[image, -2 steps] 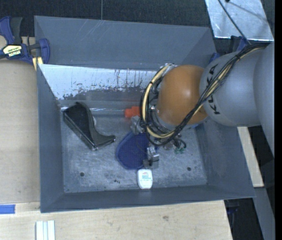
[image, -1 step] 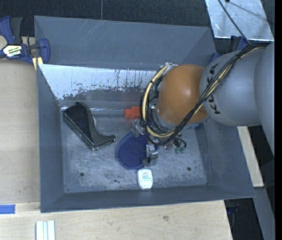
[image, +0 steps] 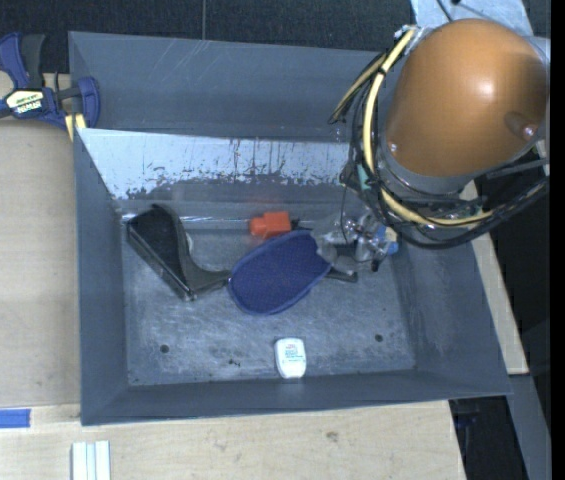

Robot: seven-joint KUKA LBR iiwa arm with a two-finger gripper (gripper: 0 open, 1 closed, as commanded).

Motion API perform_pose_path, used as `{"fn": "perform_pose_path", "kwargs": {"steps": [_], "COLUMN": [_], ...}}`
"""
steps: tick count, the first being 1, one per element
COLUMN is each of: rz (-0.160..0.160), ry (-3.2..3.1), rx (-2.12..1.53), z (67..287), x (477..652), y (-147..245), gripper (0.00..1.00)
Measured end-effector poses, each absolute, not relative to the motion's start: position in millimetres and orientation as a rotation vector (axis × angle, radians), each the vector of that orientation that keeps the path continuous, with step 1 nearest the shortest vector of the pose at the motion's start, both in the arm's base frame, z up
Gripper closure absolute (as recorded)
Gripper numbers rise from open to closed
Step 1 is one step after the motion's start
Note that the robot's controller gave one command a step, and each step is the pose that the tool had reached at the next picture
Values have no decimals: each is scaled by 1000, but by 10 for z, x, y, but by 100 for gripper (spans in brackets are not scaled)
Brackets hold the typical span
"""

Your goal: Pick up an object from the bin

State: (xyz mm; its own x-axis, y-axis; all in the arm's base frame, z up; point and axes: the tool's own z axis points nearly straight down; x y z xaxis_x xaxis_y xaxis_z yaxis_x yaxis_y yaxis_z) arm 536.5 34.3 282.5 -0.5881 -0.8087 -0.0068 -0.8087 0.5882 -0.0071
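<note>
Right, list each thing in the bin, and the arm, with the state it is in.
blue oval pad: lying flat on the bin floor, mid-bin, its right end by the arm's tip.
black angled piece: lying on the floor, left of the pad, one end reaching it.
orange block: resting by the back wall, just behind the pad.
small white case: lying alone near the front wall.
arm: reached down into the bin's right side.

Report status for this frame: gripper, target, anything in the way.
Gripper low at right end of blue oval pad, mid-bin; grasp not confirmed. Orange block just behind pad, black angled piece at its left end. White tag apart, near front wall.
</note>
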Motion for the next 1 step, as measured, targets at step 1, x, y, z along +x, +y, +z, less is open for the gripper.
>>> {"fn": "perform_pose_path", "kwargs": {"steps": [1], "rz": [2], "ry": [2895], "rx": [-1222], "z": [2153], "x": [5699], "y": [146], "gripper": [100]}}
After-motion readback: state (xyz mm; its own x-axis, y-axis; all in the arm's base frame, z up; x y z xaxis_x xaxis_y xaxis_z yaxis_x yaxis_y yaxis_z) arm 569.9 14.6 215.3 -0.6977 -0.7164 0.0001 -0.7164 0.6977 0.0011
